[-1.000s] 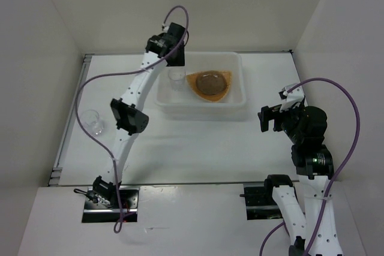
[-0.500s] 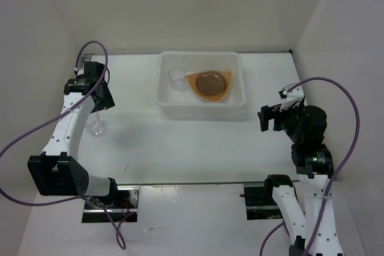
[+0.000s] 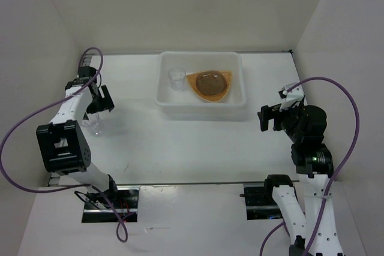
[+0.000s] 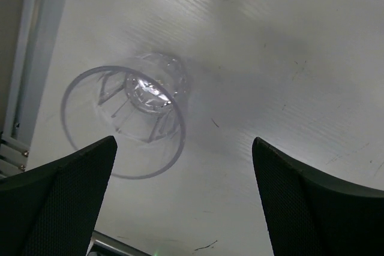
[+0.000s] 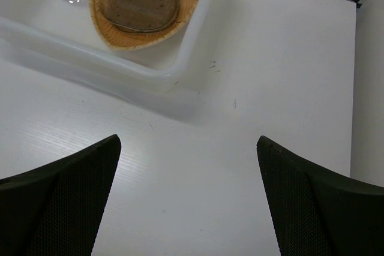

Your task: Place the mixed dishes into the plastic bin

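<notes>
As it points down over a clear tumbler, the left hand gapes wide, holding nothing

- We see the tumbler cup as clear and glossy, with a faceted bottom.
- The table looks white and matt, with a fine wood-like grain.
- The plastic bin is smooth, milky plastic.
- The orange tray is woven and rough.
- The saucer is smoky and glossy.

The slim left arm and right arm have white plastic link shells joined by blocky black joint housings. A thin purple cable runs along each arm in loose loops. The wedge-shaped fingers are black with a fine mesh texture.
</notes>
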Motion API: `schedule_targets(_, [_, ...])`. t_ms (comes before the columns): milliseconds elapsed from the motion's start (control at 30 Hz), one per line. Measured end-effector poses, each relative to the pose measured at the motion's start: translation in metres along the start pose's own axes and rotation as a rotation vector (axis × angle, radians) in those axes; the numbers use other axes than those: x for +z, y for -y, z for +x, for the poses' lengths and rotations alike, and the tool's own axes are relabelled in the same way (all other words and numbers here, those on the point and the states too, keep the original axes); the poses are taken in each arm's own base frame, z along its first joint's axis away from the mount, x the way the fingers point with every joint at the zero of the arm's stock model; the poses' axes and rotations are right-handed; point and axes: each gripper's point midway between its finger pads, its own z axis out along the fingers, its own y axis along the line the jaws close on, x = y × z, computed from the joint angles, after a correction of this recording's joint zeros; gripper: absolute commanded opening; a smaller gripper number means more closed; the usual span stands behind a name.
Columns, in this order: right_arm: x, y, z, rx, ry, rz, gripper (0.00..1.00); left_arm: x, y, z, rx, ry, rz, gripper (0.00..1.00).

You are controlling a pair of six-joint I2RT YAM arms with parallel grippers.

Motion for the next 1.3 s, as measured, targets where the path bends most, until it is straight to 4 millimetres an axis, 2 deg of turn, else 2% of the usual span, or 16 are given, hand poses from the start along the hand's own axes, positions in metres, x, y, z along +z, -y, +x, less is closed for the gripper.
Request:
schedule_targets(100, [-0.002, 0.000, -0.001, -0.002, 0.007, 0.001, 0.98, 0.016, 0.006, 0.010, 0.015, -0.039, 0.018, 1.00])
schedule_targets(233, [-0.004, 0.000, -0.003, -0.004, 0.017, 0.003, 0.98, 0.024, 0.009, 0.018, 0.019, -0.055, 0.028, 0.91])
schedule_targets(300, [-0.004, -0.001, -0.003, -0.004, 0.017, 0.002, 0.98, 0.027, 0.011, 0.018, 0.016, -0.055, 0.035, 0.75])
schedule_targets(367, [-0.004, -0.001, -0.003, -0.004, 0.017, 0.002, 0.98, 0.032, 0.013, 0.019, 0.016, -0.063, 0.043, 0.42])
schedule_targets(400, [-0.004, -0.001, -0.003, -0.004, 0.017, 0.002, 0.98, 0.035, 0.015, 0.020, 0.019, -0.070, 0.049, 0.03])
schedule_targets(533, [-0.004, -0.001, -0.003, -0.004, 0.017, 0.000, 0.98, 0.042, 0.014, 0.020, 0.039, -0.077, 0.044, 0.00])
schedule_targets(667, [-0.003, -0.001, -0.003, -0.004, 0.017, -0.001, 0.98, 0.031, 0.014, 0.015, 0.019, -0.049, 0.053, 0.00])
schedule_targets(767, [-0.003, -0.001, 0.000, -0.003, 0.011, -0.002, 0.98, -0.004, 0.016, -0.005, -0.038, 0.033, 0.098, 0.00])
schedule_targets(833, [-0.002, -0.002, 0.002, -0.001, 0.005, -0.003, 0.98, -0.041, 0.027, -0.037, -0.088, 0.128, 0.189, 0.00])
schedule_targets(900, [-0.001, -0.002, 0.003, -0.001, 0.003, -0.004, 0.98, -0.084, 0.045, -0.075, -0.141, 0.266, 0.333, 0.00])
schedule_targets(967, [-0.001, -0.002, 0.003, -0.001, 0.003, -0.004, 0.98, -0.135, 0.069, -0.099, -0.189, 0.394, 0.523, 0.00])
schedule_targets(1033, [-0.001, -0.002, 0.003, -0.001, 0.003, -0.004, 0.98, -0.181, 0.095, -0.106, -0.192, 0.471, 0.701, 0.00])
schedule_targets(1100, [-0.001, -0.002, 0.003, -0.001, 0.003, -0.004, 0.98, -0.214, 0.119, -0.107, -0.146, 0.497, 0.824, 0.00])
schedule_targets(1167, [-0.001, -0.002, 0.003, -0.001, 0.003, -0.006, 0.98, -0.239, 0.154, -0.111, -0.049, 0.481, 0.907, 0.00])
schedule_targets(1233, [-0.001, -0.002, 0.003, -0.001, 0.003, -0.006, 0.98, -0.253, 0.198, -0.118, 0.066, 0.494, 0.951, 0.00])
schedule_targets(1300, [-0.001, -0.002, 0.003, -0.001, 0.004, -0.007, 0.98, -0.248, 0.248, -0.102, 0.183, 0.459, 0.955, 0.00])
